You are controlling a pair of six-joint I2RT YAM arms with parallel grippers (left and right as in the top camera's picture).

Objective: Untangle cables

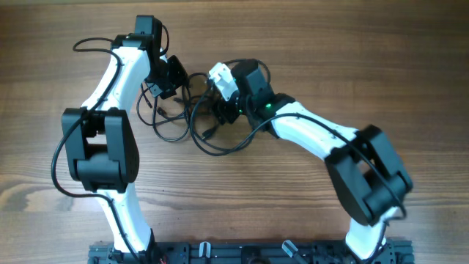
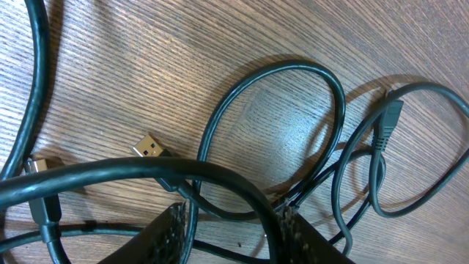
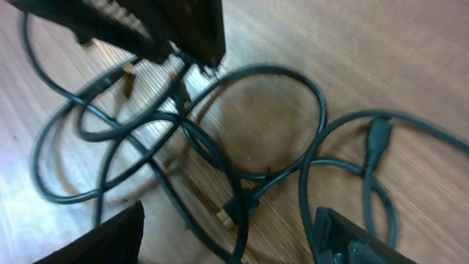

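Observation:
The cables [image 1: 199,110] are thin black cords lying in tangled loops on the wooden table between the two arms. My left gripper [image 1: 170,84] is low over the bundle's left side. In the left wrist view its fingers [image 2: 231,224] are open with cable strands [image 2: 293,66] running between them, and a USB plug [image 2: 149,147] lies just ahead. My right gripper [image 1: 223,110] is over the bundle's right side. In the right wrist view it is wide open [image 3: 231,242] above crossed loops [image 3: 278,70] and a plug end [image 3: 227,215].
Thicker black wires run along both arm bases [image 1: 62,161]. The arms' mounting rail [image 1: 242,253] lines the near edge. The left gripper [image 3: 168,29] shows at the top of the right wrist view, close to the right gripper.

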